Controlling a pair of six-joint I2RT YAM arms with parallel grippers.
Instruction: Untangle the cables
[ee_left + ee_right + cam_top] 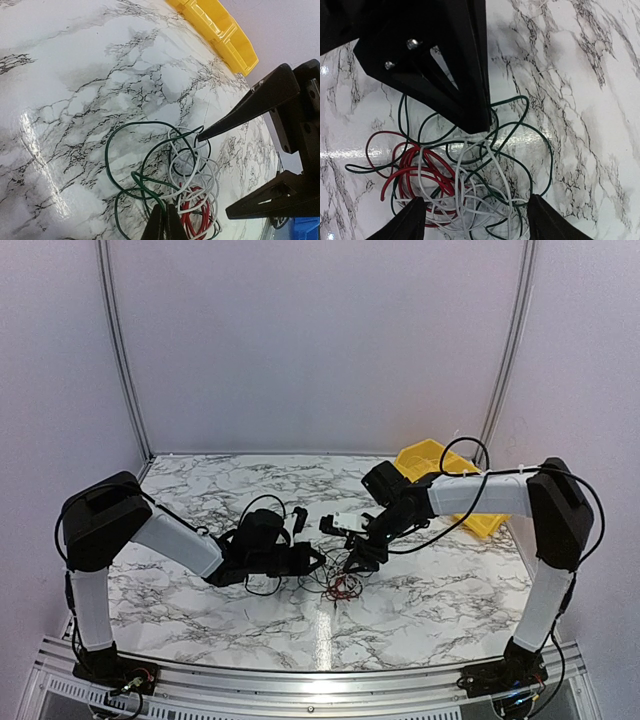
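Cables (343,585) (green, white, red) sit knotted mid-surface (200,610), toward its near edge. The left gripper (162,225) is pressed together, seemingly nipping a green strand. The right gripper (480,220) straddles them, spread wide. Separation is just beginning, and the right needs its own strand next.

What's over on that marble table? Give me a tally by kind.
Grippers: 2 (left gripper, right gripper)
Tangle of cables, green, white and red: 1
Yellow bin: 1
Total: 4
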